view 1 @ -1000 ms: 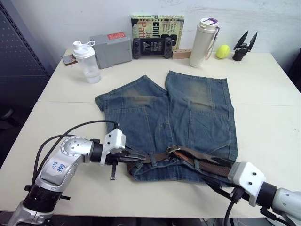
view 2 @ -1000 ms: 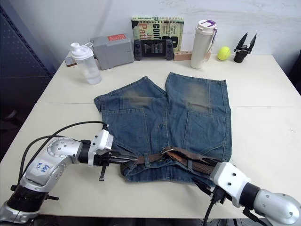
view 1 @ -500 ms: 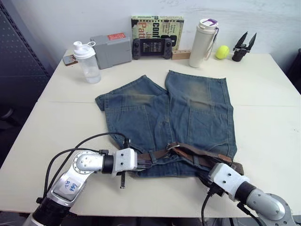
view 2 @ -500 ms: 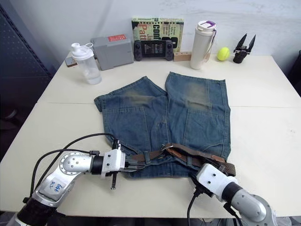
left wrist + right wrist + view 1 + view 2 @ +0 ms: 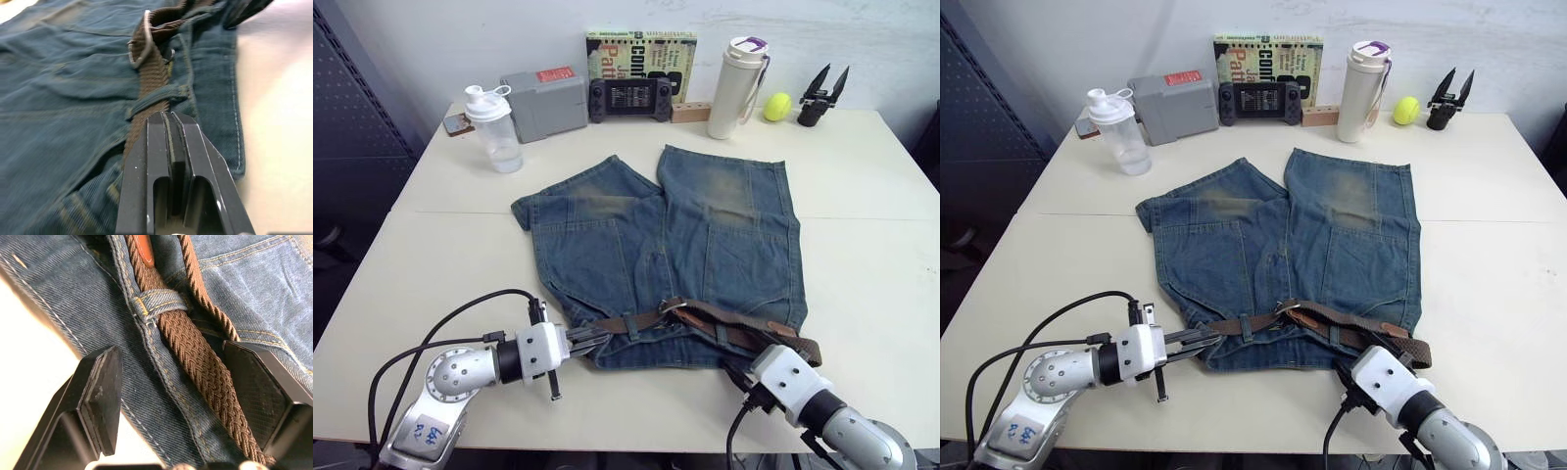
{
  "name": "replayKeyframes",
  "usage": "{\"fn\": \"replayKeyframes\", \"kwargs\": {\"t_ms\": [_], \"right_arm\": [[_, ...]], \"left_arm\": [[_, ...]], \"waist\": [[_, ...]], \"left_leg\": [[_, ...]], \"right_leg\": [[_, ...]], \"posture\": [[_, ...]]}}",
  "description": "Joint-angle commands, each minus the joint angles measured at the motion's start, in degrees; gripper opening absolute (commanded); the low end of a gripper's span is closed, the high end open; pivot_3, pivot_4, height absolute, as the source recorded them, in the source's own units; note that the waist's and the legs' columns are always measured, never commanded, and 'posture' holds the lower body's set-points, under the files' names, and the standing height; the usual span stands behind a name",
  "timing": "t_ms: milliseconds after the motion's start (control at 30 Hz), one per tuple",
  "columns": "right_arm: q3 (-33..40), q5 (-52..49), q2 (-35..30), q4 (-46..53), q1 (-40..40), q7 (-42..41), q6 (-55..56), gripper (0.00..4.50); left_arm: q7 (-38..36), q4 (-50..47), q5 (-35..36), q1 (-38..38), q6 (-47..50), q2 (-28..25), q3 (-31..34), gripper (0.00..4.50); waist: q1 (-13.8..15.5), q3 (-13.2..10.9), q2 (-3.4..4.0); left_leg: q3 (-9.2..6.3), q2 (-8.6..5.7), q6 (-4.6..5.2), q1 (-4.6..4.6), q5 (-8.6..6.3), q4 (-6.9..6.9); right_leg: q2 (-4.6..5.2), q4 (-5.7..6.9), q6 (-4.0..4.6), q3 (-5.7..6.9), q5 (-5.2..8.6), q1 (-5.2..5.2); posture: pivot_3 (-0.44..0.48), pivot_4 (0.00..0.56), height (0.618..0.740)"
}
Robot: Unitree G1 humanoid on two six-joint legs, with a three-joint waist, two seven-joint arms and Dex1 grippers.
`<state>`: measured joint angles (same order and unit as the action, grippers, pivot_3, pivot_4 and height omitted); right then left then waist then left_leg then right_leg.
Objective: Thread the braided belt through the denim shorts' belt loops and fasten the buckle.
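Left eye view: I see the denim shorts (image 5: 666,259) spread flat on the pale worktop (image 5: 862,186), legs pointing away from me and waistband nearest; the braided belt (image 5: 724,328) runs along that waistband, passing under one of the belt loops (image 5: 632,325) near the middle; the buckle (image 5: 673,306) lies on the denim just past that loop; my left pincer (image 5: 590,338) reaches in from the left edge of the waistband with its tips at the belt's end; my right pincer's white housing sits at the waistband's right end, over the belt there; along the far edge stand a shaker bottle (image 5: 493,128), a grey box (image 5: 545,105), a handheld console (image 5: 627,100), a book (image 5: 641,55), a white flask (image 5: 733,88), a tennis ball (image 5: 776,106) and a spare black gripper (image 5: 823,95).

Left wrist view: my left pincer's two fingers (image 5: 159,166) are drawn nearly together, pinched on the brown braid just short of a denim loop; beyond the loop the belt carries on toward the silver buckle frame.

Right wrist view: my right pincer (image 5: 183,382) stands wide, one finger over the worktop and waistband edge, the other over the denim; the braid runs between them under another loop, right up against the right-hand finger.
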<state>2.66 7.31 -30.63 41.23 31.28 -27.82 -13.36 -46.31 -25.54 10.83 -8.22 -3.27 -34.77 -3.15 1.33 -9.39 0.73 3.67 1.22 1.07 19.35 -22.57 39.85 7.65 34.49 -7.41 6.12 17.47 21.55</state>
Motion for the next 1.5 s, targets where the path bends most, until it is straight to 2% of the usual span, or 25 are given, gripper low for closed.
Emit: {"fn": "replayKeyframes", "kwargs": {"t_ms": [33, 267, 367, 467, 500, 533, 567, 633, 767, 800, 833, 900, 1200, 1400, 1500], "right_arm": [[0.0, 0.7, 1.6, -1.2, -2.4, 1.9, -2.3, 3.52], [-2.8, 2.7, 2.0, -2.5, -5.7, 2.2, -4.4, 3.52], [-3.8, 3.7, 2.2, -2.2, -6.6, 2.7, -4.4, 2.83], [-5.2, 4.6, 1.4, -1.1, -5.8, 1.9, -4.9, 1.44], [-5.5, 4.8, 1.0, -0.7, -5.5, 1.5, -5.1, 0.81], [-5.6, 4.9, 0.9, -0.5, -5.2, 1.2, -5.2, 0.59], [-6.0, 5.7, 0.4, -0.1, -4.7, 1.0, -5.1, 0.08], [-6.7, 7.3, -0.2, 0.4, -4.3, 1.2, -4.4, 0.0], [-8.0, 11.7, -0.9, 0.3, -4.4, 3.3, -1.3, 0.0], [-8.9, 14.0, -1.3, -0.3, -4.6, 4.4, 0.4, 0.0], [-9.6, 15.6, -1.3, -0.9, -4.8, 5.3, 1.5, 0.0], [-11.2, 19.1, -0.8, -2.2, -5.3, 7.3, 3.3, 0.0], [-15.0, 25.8, 2.2, -4.3, -6.3, 10.0, 4.2, 0.0], [-15.8, 26.7, 3.6, -3.8, -5.7, 9.8, 4.5, 0.0], [-16.1, 26.3, 3.6, -3.5, -5.5, 9.3, 5.2, 0.0]], "left_arm": [[1.2, -5.2, 1.6, -0.5, 0.8, 0.1, 1.1, 0.0], [3.4, -5.6, 0.1, 0.5, 1.4, 0.6, 1.5, 0.0], [4.2, -5.4, -0.7, 0.4, 0.9, 0.5, 1.6, 0.0], [5.8, -6.2, -1.8, -0.5, 1.6, 0.7, 1.7, 0.0], [6.0, -6.4, -2.0, -0.8, 1.6, 0.5, 1.7, 0.0], [6.1, -6.6, -2.2, -1.0, 1.6, 0.4, 1.8, 0.0], [6.7, -6.8, -2.7, -1.4, 1.4, 0.4, 2.3, 0.33], [7.8, -7.1, -3.3, -1.9, 1.5, 0.6, 3.1, 0.99], [8.4, -7.6, -3.9, -2.6, 1.7, 0.4, 3.6, 2.74], [8.6, -7.9, -4.0, -2.8, 1.8, 0.5, 3.5, 2.88], [8.8, -8.1, -4.2, -2.9, 1.9, 0.7, 3.3, 3.56], [9.2, -8.1, -5.1, -2.7, 2.3, 0.9, 2.7, 4.33], [8.3, -9.9, -6.2, 0.7, 11.5, -0.5, -0.5, 4.42], [9.6, -9.9, -14.2, 1.5, 13.1, -3.2, -2.5, 4.42], [12.2, -9.1, -18.0, 1.8, 14.8, -2.6, -3.3, 4.42]], "waist": [[0.0, 0.0, 0.0], [-0.2, 0.0, 0.03], [-0.3, 0.0, 0.03], [-0.3, 0.0, 0.03], [-0.3, 0.0, 0.03], [-0.3, 0.0, 0.03], [-0.3, 0.0, 0.03], [-0.3, 0.0, 0.03], [-0.2, 0.0, 0.02], [-0.2, 0.0, 0.02], [-0.2, 0.0, 0.02], [-0.3, 0.0, 0.02], [-1.5, 0.0, 0.02], [-1.5, 0.0, 0.02], [-1.5, 0.0, 0.02]], "left_leg": [[0.0, -0.01, 0.0, 0.0, 0.0, 0.01], [0.01, 0.02, -0.02, -0.03, -0.02, 0.02], [0.02, 0.03, -0.02, -0.03, -0.02, 0.02], [0.02, 0.03, -0.02, -0.02, -0.02, -0.01], [0.02, 0.03, -0.01, -0.02, -0.02, -0.01], [0.02, 0.03, -0.01, -0.02, -0.02, -0.01], [0.02, 0.03, -0.01, -0.02, -0.03, -0.01], [0.02, 0.03, -0.01, -0.02, -0.04, -0.01], [0.02, 0.04, -0.02, -0.02, -0.05, 0.0], [0.02, 0.04, -0.02, -0.02, -0.05, 0.0], [0.02, 0.05, -0.03, -0.02, -0.05, -0.01], [0.03, 0.07, -0.05, -0.02, -0.06, -0.01], [0.05, 0.22, -0.12, -0.02, -0.1, -0.02], [0.07, 0.3, -0.18, -0.02, -0.12, -0.06], [0.07, 0.31, -0.21, -0.03, -0.15, -0.06]], "right_leg": [[0.01, -0.02, 0.0, -0.01, 0.0, -0.02], [-0.04, -0.03, 0.04, 0.01, 0.02, 0.0], [-0.06, -0.02, 0.04, 0.01, 0.02, 0.0], [-0.06, 0.02, 0.04, 0.02, 0.02, 0.01], [-0.05, 0.01, 0.04, 0.02, 0.02, 0.01], [-0.05, 0.01, 0.04, 0.02, 0.02, 0.01], [-0.05, 0.01, 0.04, 0.02, 0.02, 0.01], [-0.05, 0.0, 0.04, 0.02, 0.02, 0.01], [-0.04, -0.08, 0.05, 0.02, 0.03, 0.01], [-0.05, -0.08, 0.06, 0.02, 0.03, 0.01], [-0.05, -0.07, 0.06, 0.02, 0.03, 0.02], [-0.08, -0.08, 0.08, 0.04, 0.05, 0.04], [-0.21, 0.04, 0.15, 0.1, 0.08, 0.04], [-0.29, 0.05, 0.18, 0.13, 0.1, 0.05], [-0.29, 0.03, 0.22, 0.13, 0.12, 0.06]], "posture": [[0.0, 0.15, 0.731], [0.0, 0.15, 0.731], [0.0, 0.15, 0.731], [0.0, 0.15, 0.731], [0.0, 0.15, 0.731], [0.0, 0.15, 0.731], [0.0, 0.15, 0.731], [0.0, 0.15, 0.731], [0.0, 0.15, 0.731], [0.0, 0.15, 0.731], [0.0, 0.15, 0.731], [0.0, 0.15, 0.731], [0.0, 0.15, 0.731], [0.0, 0.15, 0.731], [0.0, 0.15, 0.731]]}}
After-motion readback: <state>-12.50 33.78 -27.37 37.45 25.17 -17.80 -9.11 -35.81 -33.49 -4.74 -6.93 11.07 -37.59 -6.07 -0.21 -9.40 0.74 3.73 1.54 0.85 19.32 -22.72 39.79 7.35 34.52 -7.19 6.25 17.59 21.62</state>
